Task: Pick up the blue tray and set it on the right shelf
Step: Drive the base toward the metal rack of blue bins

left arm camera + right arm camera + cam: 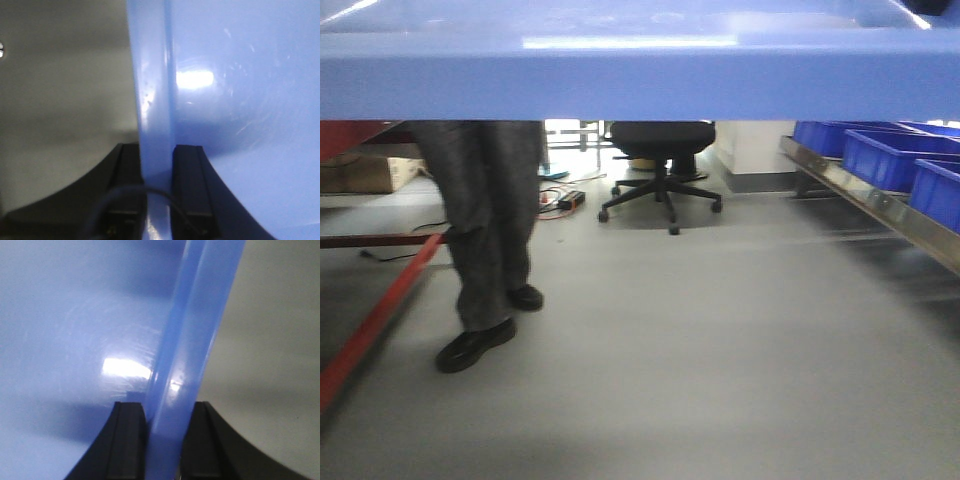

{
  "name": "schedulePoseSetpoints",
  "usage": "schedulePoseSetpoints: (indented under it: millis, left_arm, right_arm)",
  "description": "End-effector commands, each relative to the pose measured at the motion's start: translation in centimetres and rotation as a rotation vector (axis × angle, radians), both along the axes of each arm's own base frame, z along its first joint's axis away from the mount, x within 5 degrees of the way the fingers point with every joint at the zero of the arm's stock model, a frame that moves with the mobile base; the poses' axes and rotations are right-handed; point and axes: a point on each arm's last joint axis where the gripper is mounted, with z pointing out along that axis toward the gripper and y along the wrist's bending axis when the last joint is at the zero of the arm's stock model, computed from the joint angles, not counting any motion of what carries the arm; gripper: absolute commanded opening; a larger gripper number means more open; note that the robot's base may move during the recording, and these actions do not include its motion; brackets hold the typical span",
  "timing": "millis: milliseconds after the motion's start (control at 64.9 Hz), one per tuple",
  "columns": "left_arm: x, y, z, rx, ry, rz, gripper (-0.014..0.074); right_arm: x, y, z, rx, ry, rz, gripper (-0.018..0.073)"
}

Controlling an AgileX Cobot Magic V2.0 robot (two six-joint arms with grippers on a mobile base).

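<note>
Tray (620, 70) airborne at 12 o'clock, left fingers (187, 185) and right fingers (129, 440) each pinching its rim; looks light, stiff, glossy-slick, so carry it level toward shelf (880, 205) at 3 o'clock.

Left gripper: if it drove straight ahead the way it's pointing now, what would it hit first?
The blue tray itself: its rim sits between the fingers of the left gripper and runs on ahead, so it would likely just push deeper onto the rim.
</note>
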Motion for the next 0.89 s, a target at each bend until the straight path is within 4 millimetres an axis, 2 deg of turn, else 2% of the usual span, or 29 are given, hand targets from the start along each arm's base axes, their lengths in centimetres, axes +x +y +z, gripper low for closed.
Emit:
schedulePoseSetpoints:
  millis: [0,878]
  left_arm:
    - [-1.39,0.0,1.27,-0.025,0.025,-0.044,-0.0048]
    - [-1.39,0.0,1.27,-0.025,0.025,-0.044,-0.0048]
  right_arm:
    - [-0.08,0.23,1.86,0.065,-0.117,0.05,0.0055]
    - [-0.08,0.23,1.86,0.065,-0.117,0.05,0.0055]
